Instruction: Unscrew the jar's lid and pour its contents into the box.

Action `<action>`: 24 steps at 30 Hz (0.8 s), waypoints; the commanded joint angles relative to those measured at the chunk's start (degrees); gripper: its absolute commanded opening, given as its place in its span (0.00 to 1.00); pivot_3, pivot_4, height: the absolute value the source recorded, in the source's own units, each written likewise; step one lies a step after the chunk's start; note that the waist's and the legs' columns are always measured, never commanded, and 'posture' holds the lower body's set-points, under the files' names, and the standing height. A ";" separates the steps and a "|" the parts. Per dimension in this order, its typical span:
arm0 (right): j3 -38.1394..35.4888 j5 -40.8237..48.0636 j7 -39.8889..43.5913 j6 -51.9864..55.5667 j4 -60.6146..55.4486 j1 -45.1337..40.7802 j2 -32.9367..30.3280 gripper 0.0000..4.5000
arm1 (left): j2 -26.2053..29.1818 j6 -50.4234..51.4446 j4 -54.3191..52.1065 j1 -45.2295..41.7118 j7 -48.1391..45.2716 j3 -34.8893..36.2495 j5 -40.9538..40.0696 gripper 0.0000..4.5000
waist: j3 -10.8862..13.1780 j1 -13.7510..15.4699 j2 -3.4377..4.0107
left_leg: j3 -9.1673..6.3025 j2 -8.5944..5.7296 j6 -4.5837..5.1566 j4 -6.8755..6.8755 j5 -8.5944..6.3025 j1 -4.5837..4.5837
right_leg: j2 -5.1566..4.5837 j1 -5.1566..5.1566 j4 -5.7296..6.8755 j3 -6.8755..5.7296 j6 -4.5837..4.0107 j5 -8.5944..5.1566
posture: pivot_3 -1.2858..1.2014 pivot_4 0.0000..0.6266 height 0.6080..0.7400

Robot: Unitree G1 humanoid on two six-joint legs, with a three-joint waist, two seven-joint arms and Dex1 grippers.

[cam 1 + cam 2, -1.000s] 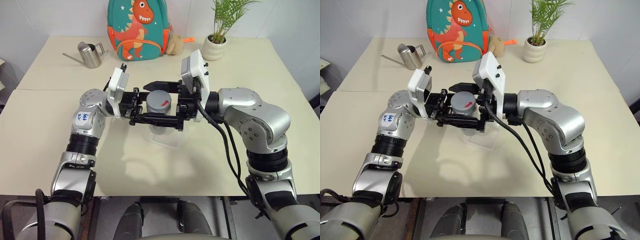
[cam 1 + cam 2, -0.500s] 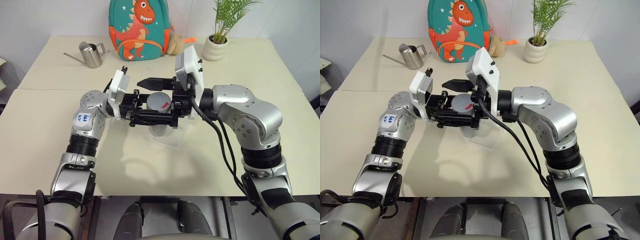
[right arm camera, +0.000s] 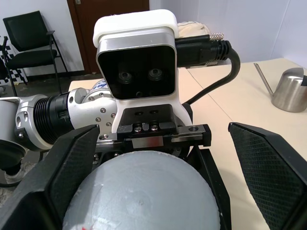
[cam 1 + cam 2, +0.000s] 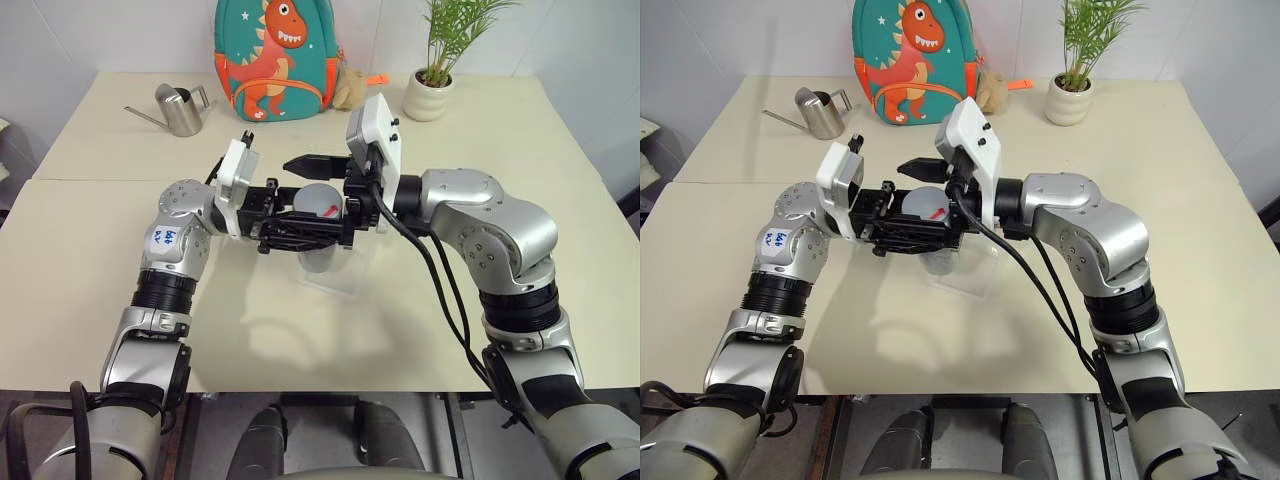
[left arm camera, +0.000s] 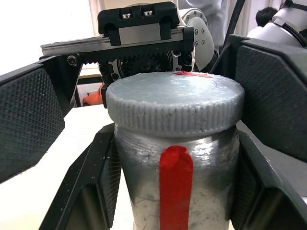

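My left gripper [image 4: 312, 226] is shut on the jar [image 5: 175, 190], holding it upright above the box [image 4: 338, 278], a clear shallow tray on the table. A red strip runs down the jar's wall. The grey ribbed lid [image 5: 175, 106], with a red mark on top, sits on the jar. My right gripper [image 4: 306, 194] comes in from the opposite side and is open. Its fingers [image 3: 72, 168] stand on either side of the lid with a gap to it. The contents are hidden by the jar's wall.
At the back of the table stand a steel watering can [image 4: 181, 108], a green dinosaur backpack [image 4: 275, 58] and a white plant pot [image 4: 429, 96]. There is bare tabletop in front of the box and to both sides.
My right forearm has swung in slightly, so its open fingers reach a little further along the lid. The left gripper and the jar have kept still.
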 commanded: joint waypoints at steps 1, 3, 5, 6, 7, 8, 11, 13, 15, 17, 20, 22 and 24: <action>-4.42 0.34 -2.22 0.24 -1.57 -1.03 -1.98 1.00 | 0.66 0.03 -2.89 0.20 -1.77 0.99 -1.03 0.54 | 0.00 0.01 0.00 | 0.00 0.00 0.00 0.00 0.00 0.00 | 0.00 0.00 0.00 0.00 0.00 0.00 | 0.52 0.24 1.00; -5.10 0.70 -2.59 0.83 -2.24 -0.64 -2.90 1.00 | 0.86 0.06 -2.68 0.19 -1.69 1.31 -0.94 0.54 | 0.00 0.02 0.00 | 0.00 0.00 0.00 0.00 0.00 0.00 | 0.00 0.00 0.00 0.00 0.00 0.00 | 0.52 0.24 1.00; -5.59 1.31 -2.99 1.41 -2.94 -0.33 -3.67 1.00 | 0.92 0.11 -2.55 0.19 -1.62 1.55 -0.81 0.54 | 0.00 0.01 0.00 | 0.00 0.00 0.00 0.00 0.00 0.00 | 0.00 0.00 -0.01 0.00 0.00 0.00 | 0.52 0.24 1.00; -6.07 1.72 -3.23 1.98 -3.64 -0.01 -4.26 1.00 | 0.99 0.15 -2.52 0.24 -1.59 1.67 -0.75 0.54 | 0.00 0.02 0.00 | 0.00 0.00 0.00 0.00 0.00 0.00 | 0.00 0.00 0.00 0.00 0.00 0.00 | 0.52 0.24 1.00; -6.45 2.07 -3.47 2.46 -4.21 0.28 -4.82 1.00 | 1.04 0.13 -2.37 0.21 -1.61 1.79 -0.65 0.54 | 0.00 0.03 0.00 | 0.00 0.00 0.00 0.00 0.00 0.00 | 0.00 0.00 0.00 0.00 0.00 0.00 | 0.52 0.24 1.00; -6.82 2.45 -3.70 2.95 -4.85 0.61 -5.39 1.00 | 1.09 0.10 -2.25 0.20 -1.58 1.87 -0.57 0.54 | 0.00 0.03 0.00 | 0.00 0.00 0.00 0.00 0.00 0.00 | 0.00 0.00 0.00 0.00 0.00 0.00 | 0.52 0.24 1.00; -7.49 3.27 -4.26 3.94 -6.06 1.22 -6.63 1.00 | 1.17 -0.09 -1.55 -0.05 -1.71 1.99 -0.34 0.54 | 0.00 0.04 0.00 | 0.00 0.00 0.00 0.00 0.00 -0.01 | 0.00 0.00 -0.02 0.00 0.00 0.00 | 0.52 0.24 1.00; -7.78 3.77 -4.69 4.40 -6.59 1.44 -7.13 1.00 | 1.20 -0.13 -1.37 -0.09 -1.71 2.00 -0.25 0.54 | 0.00 0.02 0.00 | 0.00 0.00 0.00 0.00 0.00 0.00 | 0.00 0.00 -0.01 0.00 0.00 0.00 | 0.52 0.24 1.00; -8.36 4.62 -5.14 5.11 -7.57 1.80 -7.96 1.00 | 1.23 -0.20 -1.04 -0.21 -1.83 2.02 -0.16 0.54 | 0.00 0.01 0.00 | 0.00 0.01 0.01 0.00 0.00 0.00 | 0.00 0.00 -0.01 0.00 0.00 0.00 | 0.52 0.24 1.00; -8.85 5.21 -5.48 5.82 -8.40 2.05 -8.54 1.00 | 1.25 -0.34 -0.51 -0.42 -2.02 2.06 -0.05 0.54 | 0.00 0.05 0.00 | 0.00 0.00 0.00 0.00 0.00 0.00 | 0.00 0.00 -0.01 0.00 0.00 0.00 | 0.52 0.24 1.00; -9.60 6.45 -6.15 7.00 -9.66 2.41 -9.43 1.00 | 1.25 -0.55 0.22 -0.70 -2.27 2.09 0.14 0.54 | 0.00 0.07 0.00 | 0.00 0.00 0.00 0.00 0.00 -0.01 | -0.01 0.00 -0.03 0.00 0.00 0.00 | 0.52 0.24 1.00; -10.04 7.38 -6.56 7.85 -10.56 2.82 -10.20 1.00 | 1.24 -0.64 0.63 -0.83 -2.35 2.08 0.25 0.54 | 0.00 0.07 0.00 | 0.00 0.00 0.01 0.00 0.00 -0.01 | -0.01 0.00 -0.03 0.00 0.00 0.00 | 0.52 0.24 1.00; -10.48 8.14 -6.85 8.60 -11.35 3.15 -10.74 1.00 | 1.25 -0.85 1.17 -1.02 -2.52 2.06 0.42 0.54 | 0.00 0.13 -0.01 | 0.01 -0.01 0.01 0.01 -0.01 -0.01 | -0.01 0.01 -0.03 0.00 0.00 0.00 | 0.52 0.24 1.00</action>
